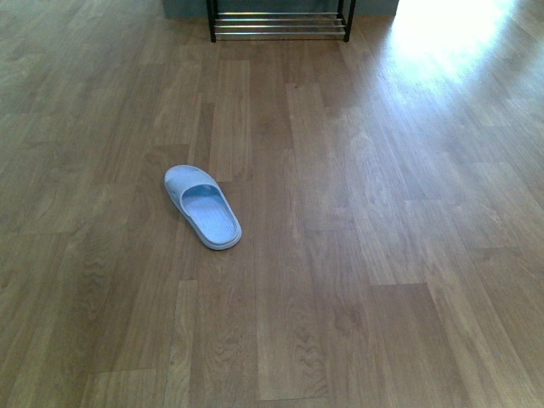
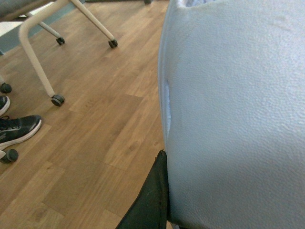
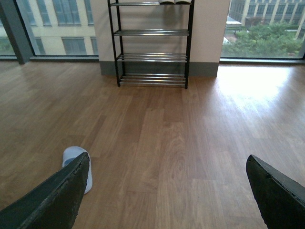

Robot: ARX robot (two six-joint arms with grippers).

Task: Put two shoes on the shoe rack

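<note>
My left gripper (image 2: 163, 209) clamped on a pale-blue slipper (image 2: 228, 119), right gripper (image 3: 167, 160) wide and empty, second slipper (image 1: 202, 206) near one finger, shoe rack (image 3: 151, 58) well ahead

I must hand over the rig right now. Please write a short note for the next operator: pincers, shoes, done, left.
Left pincer: shut on one pale-blue slipper, lifted off the floor.
Right pincer: open, empty.
Other slipper: lies on the floor, far short of the shoe rack.
Done: one slipper grasped.
Left: carry it to the rack, fetch the other, place both.
</note>
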